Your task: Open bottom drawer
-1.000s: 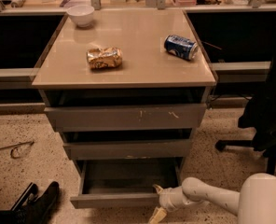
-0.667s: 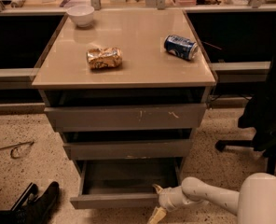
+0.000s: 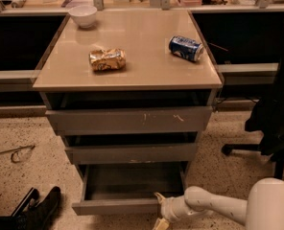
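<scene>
The bottom drawer (image 3: 118, 206) stands pulled out from the grey cabinet, showing its shallow grey box (image 3: 132, 181), which looks empty. Its plain front is the lowest of the three. Above it are the mid-sized front (image 3: 131, 154) and the widest front with white scratch marks (image 3: 130, 120). My gripper (image 3: 160, 210) is at the right end of the bottom drawer's front, at its top edge, on a white arm (image 3: 214, 206) that comes in from the lower right.
The cabinet top (image 3: 132, 56) holds a white bowl (image 3: 82, 15), a crumpled snack bag (image 3: 107, 59) and a blue can (image 3: 186, 48) on its side. A black office chair (image 3: 271, 123) stands at the right. A dark object (image 3: 36, 210) lies on the floor at the lower left.
</scene>
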Controlling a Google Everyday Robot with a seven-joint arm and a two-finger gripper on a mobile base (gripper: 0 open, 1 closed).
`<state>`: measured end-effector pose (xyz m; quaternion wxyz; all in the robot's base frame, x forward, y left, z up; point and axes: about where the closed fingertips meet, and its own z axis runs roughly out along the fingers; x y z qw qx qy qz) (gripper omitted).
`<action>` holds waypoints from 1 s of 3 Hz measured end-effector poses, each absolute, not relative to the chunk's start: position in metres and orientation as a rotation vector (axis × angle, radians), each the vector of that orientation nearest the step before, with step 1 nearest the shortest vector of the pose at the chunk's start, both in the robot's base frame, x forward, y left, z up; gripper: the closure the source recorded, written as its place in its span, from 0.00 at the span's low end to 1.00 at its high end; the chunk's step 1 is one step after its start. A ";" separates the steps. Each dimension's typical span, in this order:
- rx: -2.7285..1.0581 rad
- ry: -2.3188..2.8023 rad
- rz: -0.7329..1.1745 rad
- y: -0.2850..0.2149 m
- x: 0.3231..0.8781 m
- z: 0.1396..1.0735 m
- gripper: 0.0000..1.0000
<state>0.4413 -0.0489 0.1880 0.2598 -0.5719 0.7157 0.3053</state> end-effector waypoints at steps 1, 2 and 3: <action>-1.557 1.935 0.818 -0.047 0.400 0.187 0.00; -1.549 1.936 0.817 -0.046 0.375 0.188 0.00; -1.516 1.933 0.837 -0.045 0.341 0.177 0.00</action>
